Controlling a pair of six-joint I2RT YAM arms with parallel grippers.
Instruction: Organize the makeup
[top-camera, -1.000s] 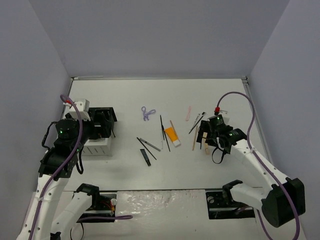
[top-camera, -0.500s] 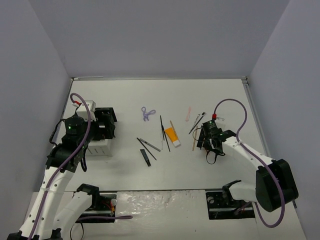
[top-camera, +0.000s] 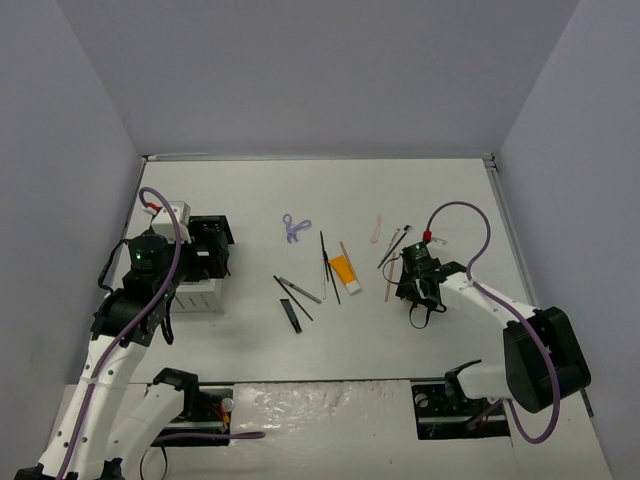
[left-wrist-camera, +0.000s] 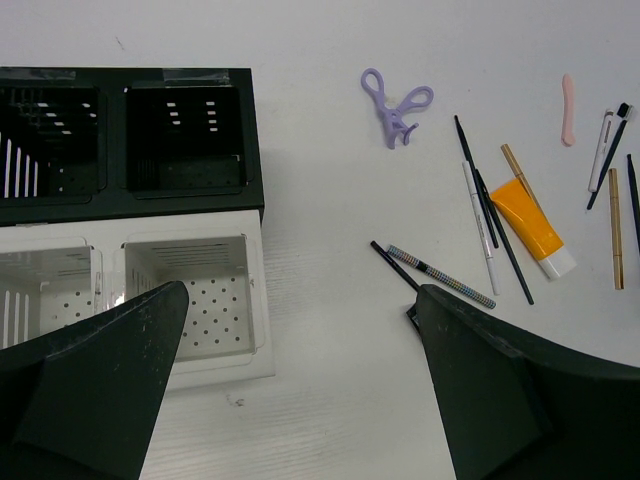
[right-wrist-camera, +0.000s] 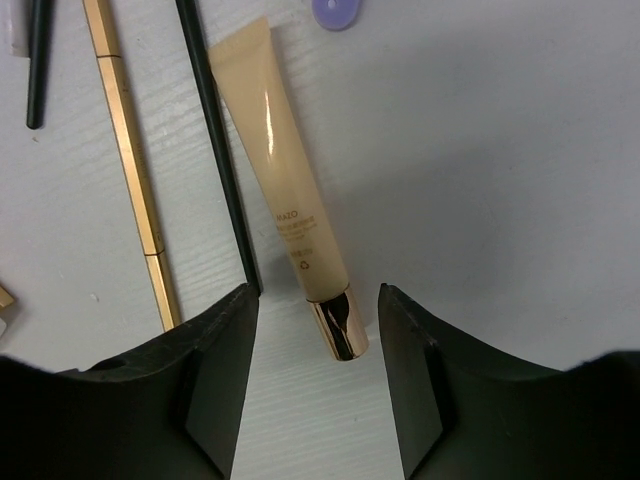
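The makeup lies scattered mid-table: a purple scissor-like tool (top-camera: 294, 226), an orange tube (top-camera: 344, 272), a pink stick (top-camera: 377, 227), thin black pencils (top-camera: 328, 262). In the right wrist view a tan tube (right-wrist-camera: 285, 190) with a gold cap (right-wrist-camera: 340, 328) lies beside a gold pencil (right-wrist-camera: 135, 170) and a black pencil (right-wrist-camera: 218, 150). My right gripper (right-wrist-camera: 318, 370) is low over the table, its jaws straddling the gold cap with a gap on each side. My left gripper (left-wrist-camera: 300, 400) hangs wide open and holds nothing, next to the organizer box (left-wrist-camera: 257, 290).
The organizer (top-camera: 200, 290) stands at the left, with black compartments behind and white perforated ones in front. A patterned pencil (left-wrist-camera: 440, 276) and a white pencil (left-wrist-camera: 480, 228) lie near the orange tube (left-wrist-camera: 532, 228). A lilac item (right-wrist-camera: 335, 12) sits beyond the tan tube.
My right gripper has shifted down over the tan tube, and its jaws have narrowed around the gold cap. The left arm settled slightly and stays wide open.
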